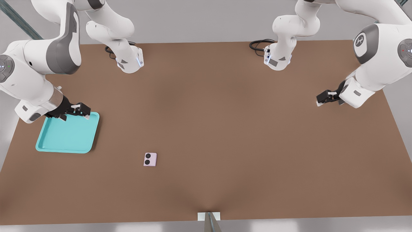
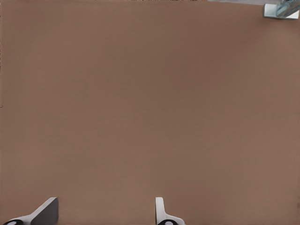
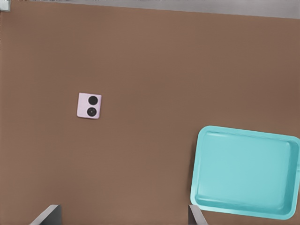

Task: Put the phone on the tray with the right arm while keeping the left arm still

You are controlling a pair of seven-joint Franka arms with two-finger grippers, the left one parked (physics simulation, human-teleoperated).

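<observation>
My gripper [image 1: 83,111] sits nearest the lens in the right wrist view, where both fingertips [image 3: 47,214] show along the lower edge, set wide apart with bare brown table [image 3: 140,56] between them. Nothing is held. In the front view the gripper hangs at the left of the frame, over the far right corner of the tray [image 1: 67,135], black fingers pointing toward the frame's right. Contact with the rim cannot be determined.

The tray is turquoise, shallow, with rounded corners and a low raised rim. It lies flat on the table at the middle left of the front view and fills the lower right of the wrist view [image 3: 246,171]. Its floor carries nothing.

The phone [image 1: 150,159] lies flat on the table, well apart from the tray, below and to the right of it in the front view, left of the frame's centre. It is a pale pink, nearly square slab, lens side up, its two black round lenses stacked along its left side. In the wrist view it appears at the middle left [image 3: 89,106], clear of both fingertips.

My arm [image 1: 35,74] enters from the upper left of the front view, white with grey joint covers.
</observation>
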